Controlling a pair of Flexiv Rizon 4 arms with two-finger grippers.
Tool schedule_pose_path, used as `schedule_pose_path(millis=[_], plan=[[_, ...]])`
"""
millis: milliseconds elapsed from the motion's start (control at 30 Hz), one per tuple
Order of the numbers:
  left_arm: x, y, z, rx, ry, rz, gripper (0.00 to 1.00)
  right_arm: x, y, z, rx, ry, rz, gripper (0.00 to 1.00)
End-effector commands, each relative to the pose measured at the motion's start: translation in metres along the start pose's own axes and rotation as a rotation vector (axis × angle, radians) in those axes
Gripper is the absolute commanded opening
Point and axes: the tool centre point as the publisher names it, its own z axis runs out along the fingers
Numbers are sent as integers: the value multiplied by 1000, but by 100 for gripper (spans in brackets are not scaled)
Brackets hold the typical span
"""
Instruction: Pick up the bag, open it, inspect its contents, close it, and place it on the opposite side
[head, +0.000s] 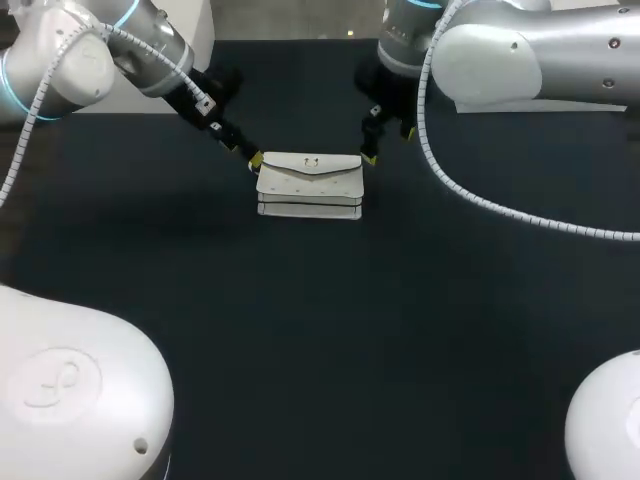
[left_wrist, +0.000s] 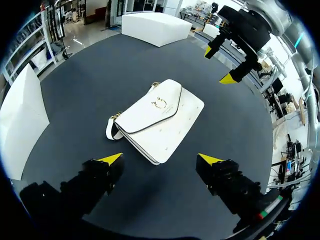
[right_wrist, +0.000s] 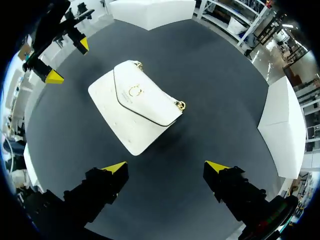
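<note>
Lying flat, smooth white rectangular bag (head: 310, 183)

Dark table (head: 320, 330); a white bag (head: 310, 180) lies flat near its far middle.

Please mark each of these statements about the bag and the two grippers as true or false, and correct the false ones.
1. The bag lies on the table with its flap closed. True.
2. The left gripper is shut on the bag. False: it is open, its fingers are spread wide, and the bag lies ahead of it, not held.
3. The right gripper is open and holds nothing. True.
4. The bag is black. False: it is white, with a small gold clasp on the flap.
5. In the head view both grippers are on the same side of the bag. False: one is at each end of it.
</note>
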Motion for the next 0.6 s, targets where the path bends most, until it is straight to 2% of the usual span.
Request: schedule_pose_path(millis=[33, 67, 100, 533, 600], plan=[[-2, 5, 0, 107, 11, -752, 100, 0, 0, 0, 15, 206, 675, 100], [-6, 5, -1, 76, -41, -746, 100, 0, 0, 0, 43, 190, 690, 100], [-6, 5, -1, 76, -41, -746, 100, 1, 0, 1, 86, 152, 691, 100], [-6, 5, -1, 76, -41, -746, 100, 1, 0, 1, 86, 152, 691, 100], [-7, 3, 5, 74, 29, -794, 100, 0, 3, 4, 81, 175, 723, 100]])
